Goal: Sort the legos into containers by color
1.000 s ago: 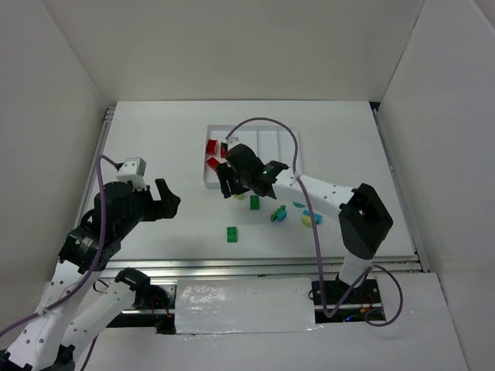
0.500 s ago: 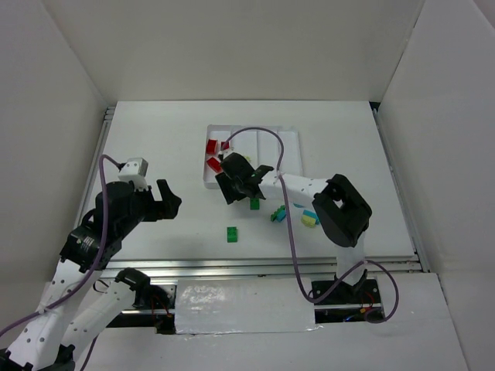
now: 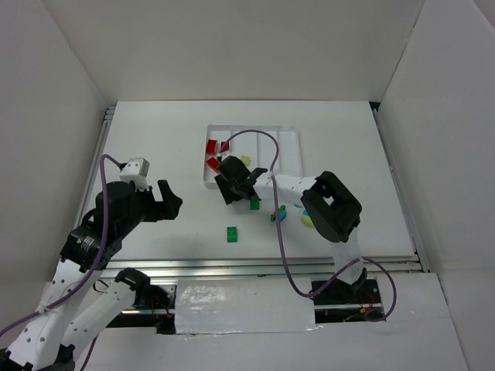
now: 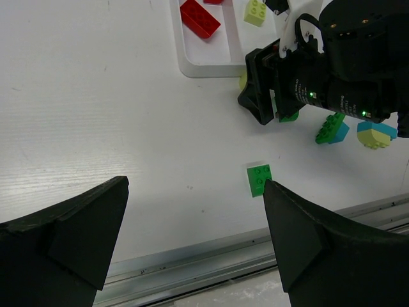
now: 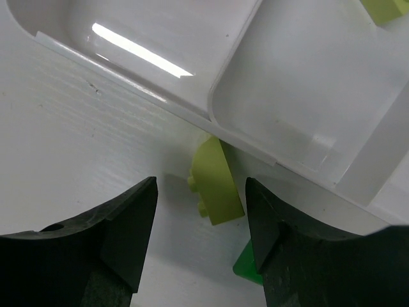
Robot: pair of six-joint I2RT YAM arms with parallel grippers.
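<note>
The white tray [image 3: 207,184] holds red bricks [image 3: 211,145] in its left compartment and a yellow-green brick [image 3: 246,161] in the second. My right gripper [image 3: 230,189] is open at the tray's near edge. In the right wrist view its fingers straddle a pale yellow-green rounded brick [image 5: 217,182] that lies on the table against the tray's outer wall [image 5: 192,112], not gripped. A green brick [image 5: 246,268] lies just beside it. My left gripper [image 4: 195,192] is open and empty, above the table left of a flat green brick [image 4: 259,179].
A green and cyan pair [image 3: 278,214] and a cyan and yellow-green pair [image 3: 308,220] lie right of the right gripper. A metal rail [image 4: 192,262] runs along the table's near edge. White walls enclose the table.
My right gripper has moved lower at the tray's near edge, and the right arm has folded in closer. The left arm has not moved.
</note>
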